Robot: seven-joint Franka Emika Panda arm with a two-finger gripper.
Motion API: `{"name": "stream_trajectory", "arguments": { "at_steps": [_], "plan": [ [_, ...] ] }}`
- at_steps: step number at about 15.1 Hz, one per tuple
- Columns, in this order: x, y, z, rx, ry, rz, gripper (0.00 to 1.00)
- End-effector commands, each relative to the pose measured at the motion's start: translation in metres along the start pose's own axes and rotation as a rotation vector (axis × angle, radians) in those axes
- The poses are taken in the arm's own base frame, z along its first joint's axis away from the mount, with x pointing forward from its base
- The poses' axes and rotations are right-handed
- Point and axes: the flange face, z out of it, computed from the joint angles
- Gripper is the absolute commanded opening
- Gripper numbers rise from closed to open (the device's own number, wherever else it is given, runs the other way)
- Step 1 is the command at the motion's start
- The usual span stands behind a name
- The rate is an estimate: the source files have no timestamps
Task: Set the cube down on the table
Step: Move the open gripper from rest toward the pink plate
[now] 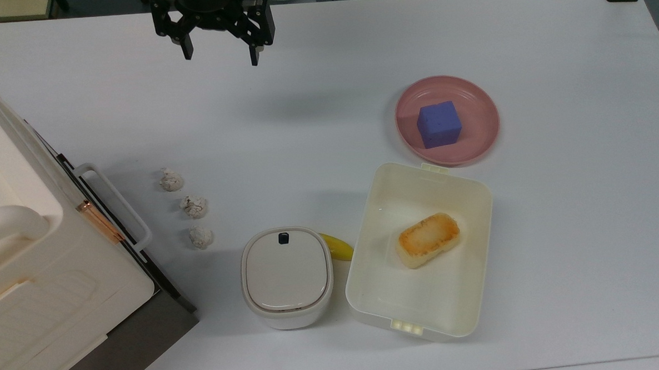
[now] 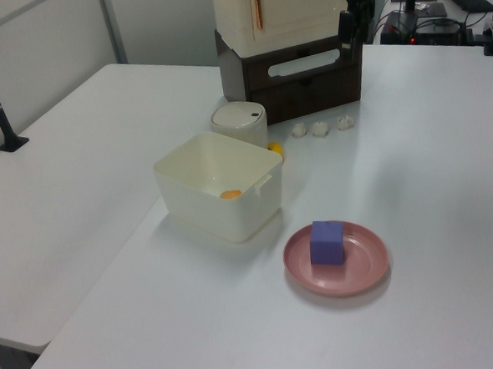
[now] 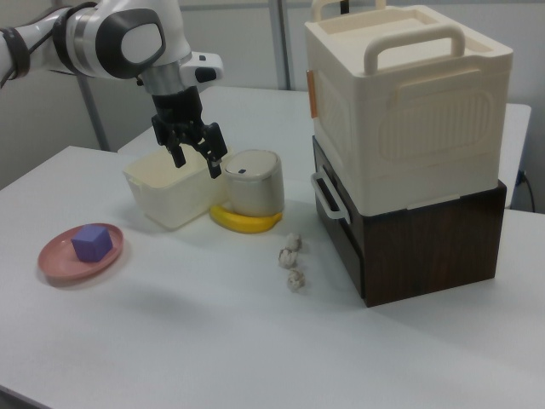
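The black two-finger gripper hangs above the smooth white table, fingers spread wide and empty. Well away from it, toward the top view's right, the matte blue-purple cube sits on a round pink plate, just beside a cream rectangular tub holding a toasted block.

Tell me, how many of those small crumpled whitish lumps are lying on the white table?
3. The small crumpled whitish lumps lie in a row on the white table, beside the stacked cream-and-brown cabinet: one, a second, a third. None seems hidden.
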Motion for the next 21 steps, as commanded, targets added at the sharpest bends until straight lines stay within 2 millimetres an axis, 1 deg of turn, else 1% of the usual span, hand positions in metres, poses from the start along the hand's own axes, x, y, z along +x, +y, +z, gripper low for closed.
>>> {"name": "stream_trajectory", "arguments": {
  "at_steps": [1, 13, 15, 17, 19, 21],
  "plan": [
    [-0.012, -0.002, -0.002, 0.016, -0.056, -0.015, 1.00],
    [-0.011, -0.006, 0.002, 0.017, -0.059, -0.027, 1.00],
    [-0.011, -0.017, 0.010, 0.031, -0.070, -0.041, 1.00],
    [-0.015, -0.051, 0.014, 0.048, -0.082, -0.095, 1.00],
    [-0.021, -0.087, 0.023, 0.050, -0.096, -0.159, 1.00],
    [-0.025, -0.122, 0.038, 0.049, -0.121, -0.218, 1.00]
  ]
}}
